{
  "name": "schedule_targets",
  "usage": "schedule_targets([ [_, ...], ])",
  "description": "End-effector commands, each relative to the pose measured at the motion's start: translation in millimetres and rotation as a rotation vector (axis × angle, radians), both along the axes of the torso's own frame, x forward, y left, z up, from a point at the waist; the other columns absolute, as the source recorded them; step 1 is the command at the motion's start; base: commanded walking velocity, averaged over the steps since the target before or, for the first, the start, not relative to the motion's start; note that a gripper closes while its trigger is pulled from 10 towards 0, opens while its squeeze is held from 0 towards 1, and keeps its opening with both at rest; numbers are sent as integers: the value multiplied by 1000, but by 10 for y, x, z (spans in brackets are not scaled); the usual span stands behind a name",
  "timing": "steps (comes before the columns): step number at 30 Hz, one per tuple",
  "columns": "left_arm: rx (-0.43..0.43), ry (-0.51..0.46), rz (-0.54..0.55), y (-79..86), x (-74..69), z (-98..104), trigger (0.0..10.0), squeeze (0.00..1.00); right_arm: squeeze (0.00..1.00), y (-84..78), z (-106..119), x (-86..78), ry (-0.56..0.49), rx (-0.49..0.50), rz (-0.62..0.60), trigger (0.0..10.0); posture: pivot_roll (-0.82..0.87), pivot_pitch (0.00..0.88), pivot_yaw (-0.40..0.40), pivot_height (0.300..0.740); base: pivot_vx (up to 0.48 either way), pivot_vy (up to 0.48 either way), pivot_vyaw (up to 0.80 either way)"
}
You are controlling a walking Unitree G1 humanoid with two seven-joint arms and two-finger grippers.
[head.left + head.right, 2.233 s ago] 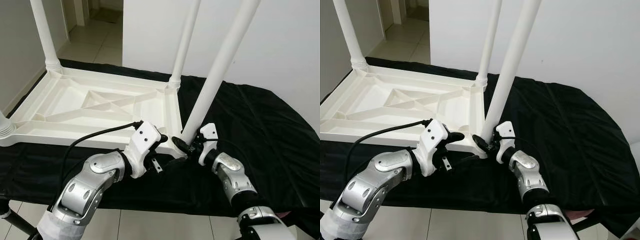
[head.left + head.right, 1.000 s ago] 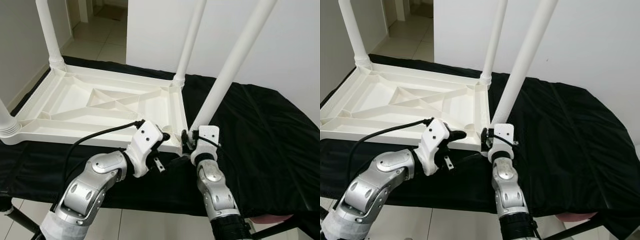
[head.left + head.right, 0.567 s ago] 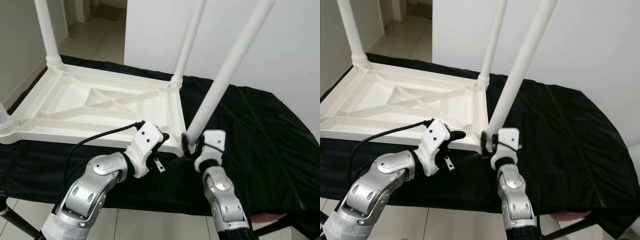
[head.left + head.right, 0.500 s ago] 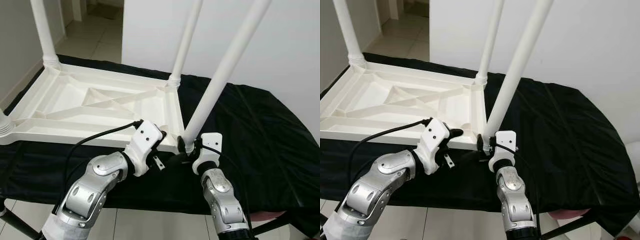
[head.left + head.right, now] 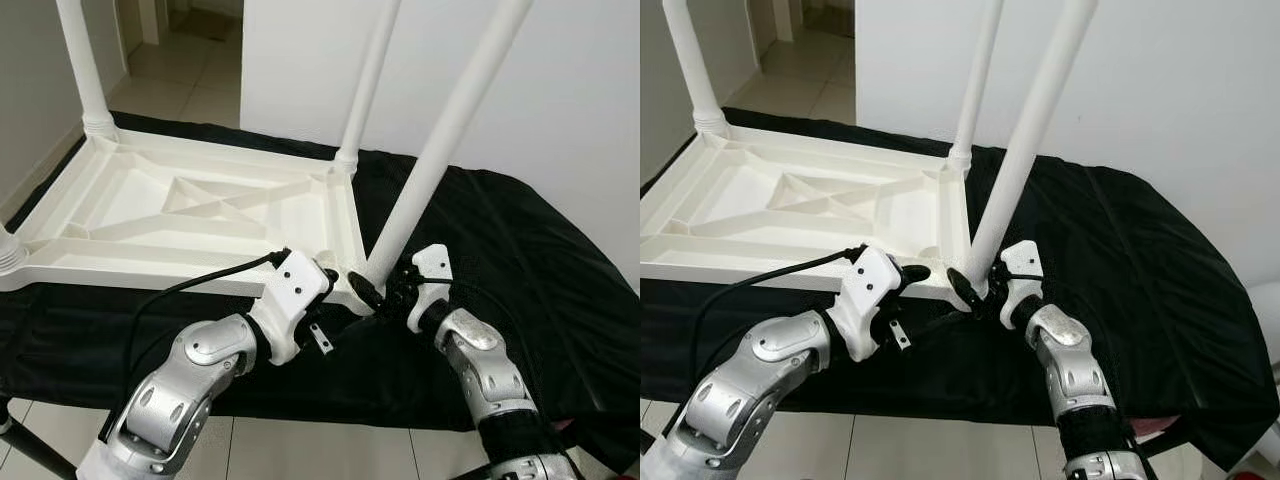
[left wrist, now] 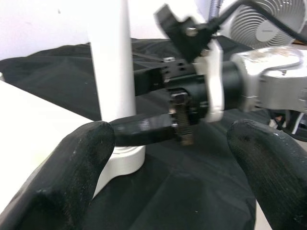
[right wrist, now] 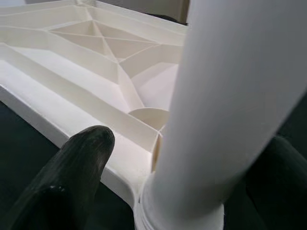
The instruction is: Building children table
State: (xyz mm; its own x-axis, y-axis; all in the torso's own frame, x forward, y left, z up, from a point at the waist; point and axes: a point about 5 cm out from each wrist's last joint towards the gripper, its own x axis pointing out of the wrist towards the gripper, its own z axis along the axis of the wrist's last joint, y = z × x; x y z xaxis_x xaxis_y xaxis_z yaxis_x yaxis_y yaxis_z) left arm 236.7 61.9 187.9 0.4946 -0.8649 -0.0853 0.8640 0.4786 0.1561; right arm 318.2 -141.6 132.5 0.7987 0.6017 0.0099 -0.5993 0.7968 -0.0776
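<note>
The right gripper (image 5: 385, 290) sits at the very foot of the near table leg (image 5: 440, 140), its two black fingers (image 7: 72, 167) straddling the white tube just above the collar, so the leg runs up and away from the hand, leaning toward the robot's right instead of standing square to the tabletop; the pads do not both press the tube, as the jaws stand open around it. That lean is what the coming move turns on: in my judgement the leg needs to be righted and seated or twisted home in its corner socket, and the right arm is the one already on it. Just to its left, the left gripper (image 5: 335, 290) hovers at the same corner with its fingers spread wide and empty, touching or almost touching the rim of the upturned tabletop (image 5: 200, 215), probably steadying it. Beyond both hands the ribbed underside of the tabletop stretches away over the black cloth (image 5: 540, 250), with a far leg (image 5: 365, 85) upright at the next corner and another far leg (image 5: 82, 65) at the far left corner. Nothing lies between the grippers and the socket, though the two wrists are crowded close together
</note>
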Motion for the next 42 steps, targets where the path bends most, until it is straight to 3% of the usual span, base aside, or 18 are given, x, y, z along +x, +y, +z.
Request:
schedule_targets([
  [1, 3, 16, -105, -60, -70, 14, 10000, 0, 0, -15, -19, 73, 6, -39, 28, 10000, 63, 0, -138, 740, 0, 0, 0],
  [11, 8, 21, -81, -43, -59, 15, 10000, 0, 0, 44, -105, 225, 38, -111, 125, 10000, 80, 0, -148, 740, 0, 0, 0],
  [12, 9, 21, -80, -43, -59, 16, 10000, 0, 0, 55, -130, 236, 42, -122, 138, 8275, 80, 0, -148, 740, 0, 0, 0],
  [13, 11, 21, -80, -43, -58, 18, 10000, 0, 0, 64, -149, 245, 49, -127, 142, 2588, 80, 0, -148, 740, 0, 0, 0],
  [14, 11, 21, -80, -43, -58, 18, 10000, 0, 0, 64, -149, 245, 49, -127, 142, 2588, 80, 0, -148, 740, 0, 0, 0],
  [15, 12, 20, -78, -40, -55, 21, 10000, 0, 0, 83, -174, 244, 59, -127, 149, 1686, 90, 0, -146, 740, 0, 0, 0],
  [16, 12, 20, -78, -40, -55, 21, 10000, 0, 0, 83, -174, 244, 59, -127, 149, 1686, 90, 0, -146, 740, 0, 0, 0],
  [17, 13, 19, -78, -35, -51, 27, 10000, 0, 0, 101, -202, 238, 69, -125, 159, 0, 90, 0, -146, 740, 0, 0, 0],
  [28, 17, 12, -77, -23, -21, 45, 10000, 0, 0, 92, -284, 202, 81, -110, 182, 0, 84, 0, -136, 740, 0, 0, 0],
  [34, 24, 1, -43, -6, 68, 53, 10000, 0, 0, 60, -237, 201, 65, -78, 79, 0, 58, 0, -128, 740, 0, 0, 0],
  [42, 24, -1, 10, 3, 145, 48, 10000, 0, 0, 147, -178, 141, 43, -44, -37, 0, 47, 0, -127, 740, 0, 0, 0],
])
